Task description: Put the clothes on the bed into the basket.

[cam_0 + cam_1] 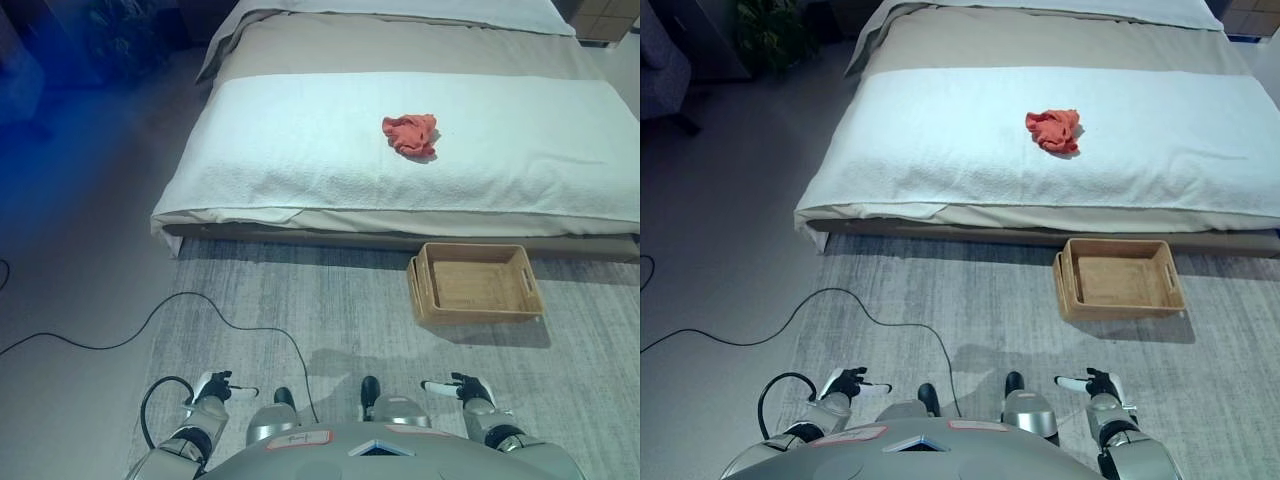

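Observation:
A crumpled orange-red cloth [411, 134] lies on the white cover of the bed [300, 160], right of the middle. On the rug in front of the bed stands an empty wicker basket [476, 283] with cut-out handles. My left hand [218, 388] and right hand [457, 388] hang low at the bottom of the view, far from the cloth and the basket. Both have their fingers stretched out straight and hold nothing.
A grey rug [340, 320] covers the floor between me and the bed. A potted plant [770, 35] and part of a dark chair [662, 70] stand at the far left. The bed's near edge [400, 225] runs across the view.

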### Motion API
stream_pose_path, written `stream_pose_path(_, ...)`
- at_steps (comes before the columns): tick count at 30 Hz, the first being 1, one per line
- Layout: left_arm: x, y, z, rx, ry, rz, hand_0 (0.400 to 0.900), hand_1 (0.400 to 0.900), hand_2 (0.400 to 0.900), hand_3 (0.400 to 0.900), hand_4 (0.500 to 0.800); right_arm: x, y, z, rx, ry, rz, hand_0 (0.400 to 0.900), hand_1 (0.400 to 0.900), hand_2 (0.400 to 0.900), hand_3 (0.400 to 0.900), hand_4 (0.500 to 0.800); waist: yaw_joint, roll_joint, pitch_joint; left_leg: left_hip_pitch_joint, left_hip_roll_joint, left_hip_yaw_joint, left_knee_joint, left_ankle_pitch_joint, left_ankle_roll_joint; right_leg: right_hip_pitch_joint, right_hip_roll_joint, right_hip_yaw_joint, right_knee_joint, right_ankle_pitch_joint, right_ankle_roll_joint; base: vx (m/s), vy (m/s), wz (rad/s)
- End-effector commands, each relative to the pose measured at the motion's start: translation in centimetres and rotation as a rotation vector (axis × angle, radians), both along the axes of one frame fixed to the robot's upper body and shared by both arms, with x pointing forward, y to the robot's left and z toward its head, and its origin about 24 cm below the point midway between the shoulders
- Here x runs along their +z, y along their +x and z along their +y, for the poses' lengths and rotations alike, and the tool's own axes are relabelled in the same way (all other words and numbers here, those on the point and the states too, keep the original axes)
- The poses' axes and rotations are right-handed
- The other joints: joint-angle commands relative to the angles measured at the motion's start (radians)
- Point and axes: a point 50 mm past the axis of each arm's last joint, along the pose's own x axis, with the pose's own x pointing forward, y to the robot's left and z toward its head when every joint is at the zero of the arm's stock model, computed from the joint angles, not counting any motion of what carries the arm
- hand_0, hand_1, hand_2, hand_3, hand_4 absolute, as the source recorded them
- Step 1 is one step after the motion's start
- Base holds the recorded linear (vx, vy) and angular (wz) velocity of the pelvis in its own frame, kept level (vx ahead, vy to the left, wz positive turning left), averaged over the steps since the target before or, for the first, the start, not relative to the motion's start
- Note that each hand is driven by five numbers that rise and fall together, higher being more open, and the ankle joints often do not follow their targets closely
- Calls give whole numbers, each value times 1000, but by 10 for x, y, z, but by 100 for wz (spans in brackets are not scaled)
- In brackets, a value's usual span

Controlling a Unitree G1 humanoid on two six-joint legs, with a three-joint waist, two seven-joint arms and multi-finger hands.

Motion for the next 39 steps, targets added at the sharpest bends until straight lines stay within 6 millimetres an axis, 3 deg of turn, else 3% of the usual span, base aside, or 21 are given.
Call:
stream_pose_path(1, 9, 20, 17, -25, 72, -45, 900, 900, 900, 900, 800, 9, 16, -16, 58, -89, -25, 900, 900, 900, 900, 800, -1, -54, 22, 13, -51, 52, 3, -7, -22, 55, -2, 6, 6, -85, 47, 0, 0, 0)
stream_pose_path(14, 6, 10, 19, -42, 114, 7, 900, 900, 900, 900, 800, 8, 15, -15, 55, -94, -15, 900, 900, 900, 900, 800, 4, -58, 29, 11, -67, 37, 3, -22, -10, 55, -12, 2, 11, -86, 53, 8, 25, 4)
stream_pose_path(21, 8, 14, 22, -36, 129, -4, 900, 900, 900, 900, 800, 11, 23, -17, 55, -98, -34, 900, 900, 900, 900, 800, 15, -55, 52, -32, -96, 21, 54, -58, 26, 4, -42, 16, 94, -105, 65, 18, 91, -3)
stream_pose_path(26, 9, 13, 27, -36, 152, 7, 900, 900, 900, 900, 800, 13, 24, -22, 6, -104, -47, 900, 900, 900, 900, 800, 12, -33, 79, -50, -143, -16, 100, -102, 77, -91, -84, 19, 364, -135, 84, 66, 224, 22)
stream_pose_path(28, 10, 15, 28, -45, 157, -3, 900, 900, 900, 900, 800, 13, 20, -24, -23, -105, -45, 900, 900, 900, 900, 800, -3, -33, 104, -26, -174, -39, 91, -107, 102, -179, -110, 47, 568, -27, 79, 84, 265, 62)
stream_pose_path(30, 12, 23, 28, -57, 158, -28, 900, 900, 900, 900, 800, 13, 20, -24, -53, -98, -60, 900, 900, 900, 900, 800, -26, -21, 141, -2, -181, -57, 79, -104, 117, -279, -88, 83, 762, -11, 65, 85, 211, 42)
stream_pose_path(32, 13, 27, 26, -76, 151, -38, 900, 900, 900, 900, 800, 11, 16, -23, -71, -93, -60, 900, 900, 900, 900, 800, -42, -13, 150, 27, -184, -69, 53, -105, 113, -356, -56, 94, 793, -23, 59, 185, 130, 30)
stream_pose_path(35, 17, 41, 23, -88, 139, -78, 900, 900, 900, 900, 800, 11, 13, -25, -95, -96, -55, 900, 900, 900, 900, 800, -64, -12, 164, 73, -195, -100, 38, -131, 102, -398, -40, 65, 590, -23, 69, 286, 47, 39)
stream_pose_path(39, 21, 58, 16, -97, 115, -133, 900, 900, 900, 900, 800, 11, 14, -23, -104, -88, -58, 900, 900, 900, 900, 800, -85, -20, 155, 186, -203, -113, 3, -185, 53, -394, -10, 14, 32, 101, 132, 480, -41, 26)
